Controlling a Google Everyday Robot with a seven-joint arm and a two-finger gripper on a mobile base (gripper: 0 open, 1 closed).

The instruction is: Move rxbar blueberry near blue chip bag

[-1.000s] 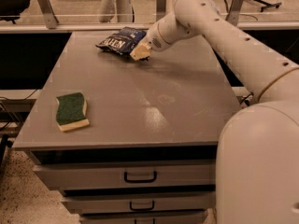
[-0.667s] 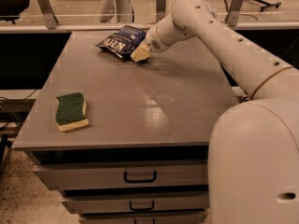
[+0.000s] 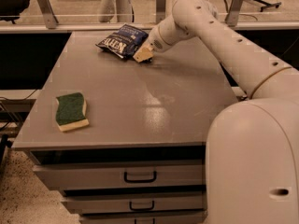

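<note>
Dark blue and crinkly, the blue chip bag [image 3: 117,43] lies flat toward 12 o'clock on the grey tabletop [image 3: 154,106], white lettering up. The gripper [image 3: 143,54] is down at the tabletop, touching or just beside the bag's 4 o'clock edge, with the arm reaching in from 3 o'clock. Whether its grip is clenched or released I cannot tell. The rxbar blueberry cannot be made out on its own. Only a dark sliver shows under the gripper's tip, so the bar is probably there, kept low because its goal is the spot beside the bag. A green sponge [image 3: 71,111] sits well apart at 8 o'clock, clear of the work.
</note>
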